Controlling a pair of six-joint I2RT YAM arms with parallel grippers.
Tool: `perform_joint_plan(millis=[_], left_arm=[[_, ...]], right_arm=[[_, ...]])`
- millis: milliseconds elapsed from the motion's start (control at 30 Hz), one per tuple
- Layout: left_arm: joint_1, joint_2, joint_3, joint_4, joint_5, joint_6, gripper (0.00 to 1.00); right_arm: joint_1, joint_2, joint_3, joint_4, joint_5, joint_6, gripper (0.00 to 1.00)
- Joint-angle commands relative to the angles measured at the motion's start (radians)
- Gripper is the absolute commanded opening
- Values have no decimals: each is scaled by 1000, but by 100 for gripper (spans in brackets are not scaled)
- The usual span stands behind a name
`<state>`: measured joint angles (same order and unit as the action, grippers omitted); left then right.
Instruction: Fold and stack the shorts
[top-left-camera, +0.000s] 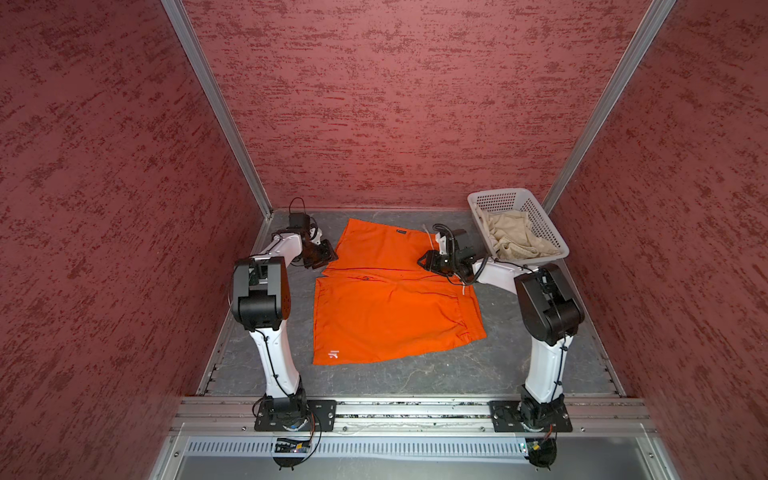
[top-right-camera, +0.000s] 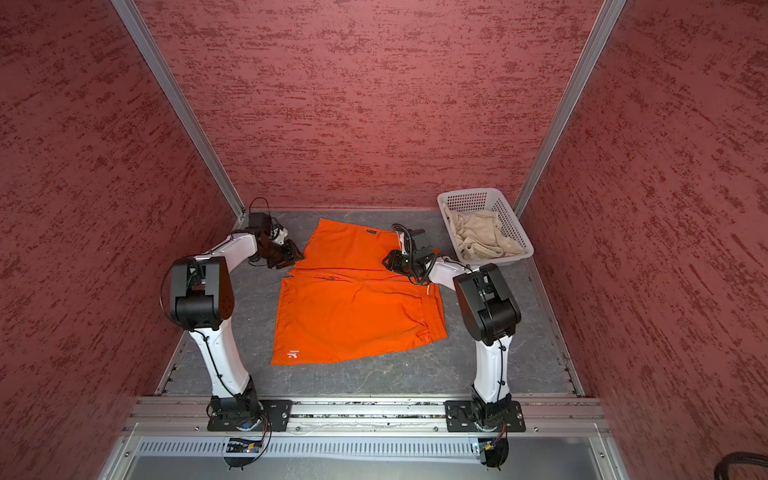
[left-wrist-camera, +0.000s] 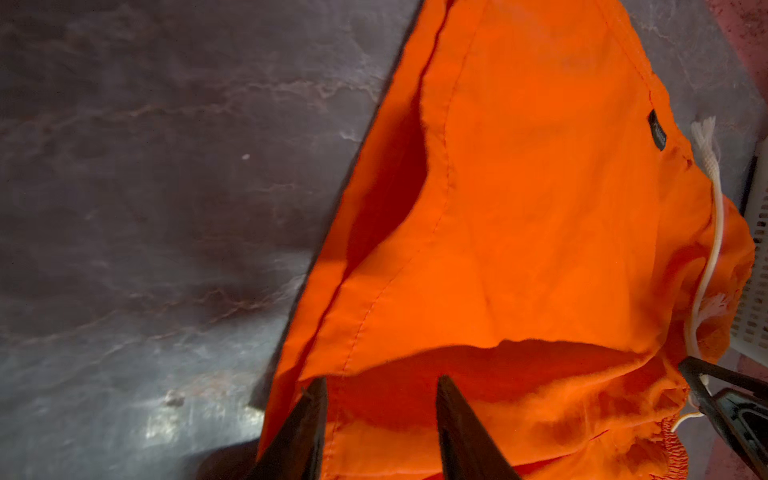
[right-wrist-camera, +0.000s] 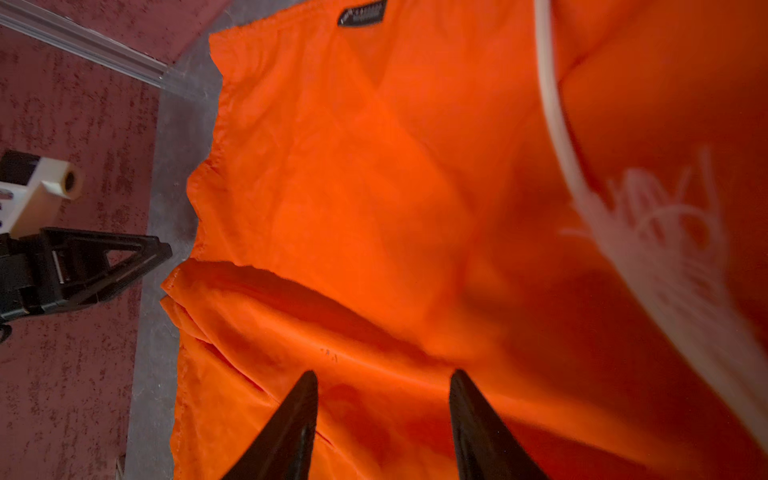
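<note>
The orange shorts (top-left-camera: 395, 316) (top-right-camera: 353, 320) lie spread flat on the middle of the grey table, a small white logo (top-left-camera: 333, 354) at the near left hem. My left gripper (top-left-camera: 327, 256) (top-right-camera: 297, 253) is at their left edge; in the left wrist view it (left-wrist-camera: 380, 382) stands open over the orange cloth (left-wrist-camera: 540, 208), gripping nothing. My right gripper (top-left-camera: 422, 259) (top-right-camera: 386, 259) hovers above the right side of the shorts; in the right wrist view it (right-wrist-camera: 383, 374) is open too, with cloth (right-wrist-camera: 353, 166) beneath. The beige shorts (top-left-camera: 519, 237) (top-right-camera: 482, 237) lie crumpled in the basket.
A white perforated basket (top-left-camera: 540, 220) (top-right-camera: 513, 224) stands at the back right corner, close to the right arm. A white drawstring (left-wrist-camera: 717, 208) (right-wrist-camera: 552, 104) trails from the orange waistband. Red textured walls enclose the table on three sides.
</note>
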<state>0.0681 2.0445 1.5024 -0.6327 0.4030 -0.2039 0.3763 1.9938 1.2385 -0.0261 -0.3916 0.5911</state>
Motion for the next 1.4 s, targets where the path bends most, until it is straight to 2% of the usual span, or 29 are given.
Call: perform_joint_plan(millis=[0, 167, 333, 433, 500, 667, 833, 1033, 1200, 1233, 1300, 1367], left_arm=[[-2, 30, 43, 49, 4, 3, 48], [-10, 90, 83, 128, 41, 7, 50], [-17, 169, 175, 95, 70, 20, 50], [-24, 196, 214, 62, 72, 30, 46], [-28, 205, 227, 48, 67, 32, 41], [-31, 233, 267, 2, 49, 29, 13], [-26, 251, 308, -57, -17, 32, 0], [-16, 280, 398, -189, -174, 60, 0], [-8, 269, 399, -222, -235, 74, 1], [-6, 266, 398, -221, -234, 73, 5], [-6, 254, 403, -220, -215, 67, 24], [-12, 222, 395, -211, -195, 55, 39]], right_arm=[[3, 27, 44, 12, -23, -22, 52], [3, 60, 61, 17, -26, -45, 52], [0, 84, 71, 18, 17, -27, 53], [-5, 103, 81, 24, 38, -2, 52], [-8, 114, 92, 25, 47, 10, 52], [-14, 137, 122, 19, 74, 30, 51], [-30, 148, 139, -14, 149, 60, 50], [-45, 156, 156, -63, 250, 81, 49], [-47, 193, 187, -67, 244, 96, 49], [-47, 198, 193, -59, 233, 99, 49], [-45, 192, 210, -39, 202, 93, 51], [-42, 156, 208, -5, 178, 89, 52]])
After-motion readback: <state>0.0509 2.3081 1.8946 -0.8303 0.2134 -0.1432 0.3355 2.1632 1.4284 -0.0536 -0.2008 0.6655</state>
